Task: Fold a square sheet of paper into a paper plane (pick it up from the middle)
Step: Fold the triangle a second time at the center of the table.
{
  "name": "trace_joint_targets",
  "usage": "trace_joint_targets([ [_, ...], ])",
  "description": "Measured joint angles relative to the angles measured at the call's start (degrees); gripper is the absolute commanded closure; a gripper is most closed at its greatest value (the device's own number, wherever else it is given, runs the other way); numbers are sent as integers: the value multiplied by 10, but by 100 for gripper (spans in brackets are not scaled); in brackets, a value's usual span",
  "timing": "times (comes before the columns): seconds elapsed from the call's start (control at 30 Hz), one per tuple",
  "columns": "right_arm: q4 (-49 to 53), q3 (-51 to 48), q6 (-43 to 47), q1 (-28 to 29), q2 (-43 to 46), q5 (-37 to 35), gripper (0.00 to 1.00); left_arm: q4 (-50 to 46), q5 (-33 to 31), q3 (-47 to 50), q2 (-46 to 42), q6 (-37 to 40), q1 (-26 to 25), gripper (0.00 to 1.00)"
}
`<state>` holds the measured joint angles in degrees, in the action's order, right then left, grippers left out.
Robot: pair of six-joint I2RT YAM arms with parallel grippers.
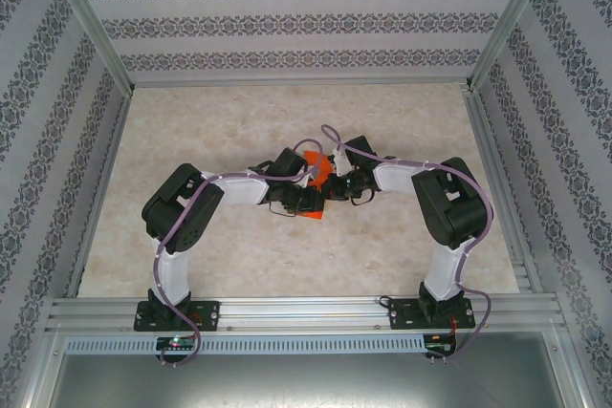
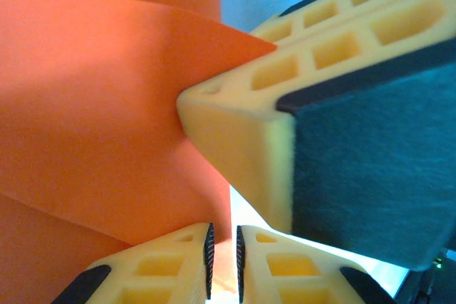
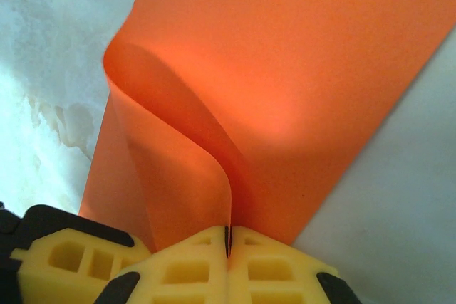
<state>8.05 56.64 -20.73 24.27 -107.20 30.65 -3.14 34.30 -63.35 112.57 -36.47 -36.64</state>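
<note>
While only my right jaws are pinched together, my left gripper (image 2: pixel 224 240) is slightly open at the orange sheet of paper (image 2: pixel 92 119), holding nothing. My right gripper (image 3: pixel 228 236) clamps a curled fold of it. Sheet: creased, between my two wrists, at the middle of the marbled table (image 1: pixel 239 255).

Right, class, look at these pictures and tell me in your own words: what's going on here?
Two robot arms meet over the middle of the table, both working on an orange square sheet of paper. The right gripper is shut on a curled-up flap of it. The left gripper, close beside it, holds nothing between its slightly open jaws. The sheet is bent and creased, not yet a finished plane.
</note>
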Motion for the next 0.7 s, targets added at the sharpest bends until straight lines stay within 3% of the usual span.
trace_joint_targets([
  [0.37,1,0,0,0,2,-2,97,4,2,0,4,2,0,80],
  [0.5,8,0,-2,0,7,-8,87,8,7,-1,7,6,0,80],
  [0.7,16,-21,-5,-16,47,-13,80,11,14,-2,10,13,1,80],
])
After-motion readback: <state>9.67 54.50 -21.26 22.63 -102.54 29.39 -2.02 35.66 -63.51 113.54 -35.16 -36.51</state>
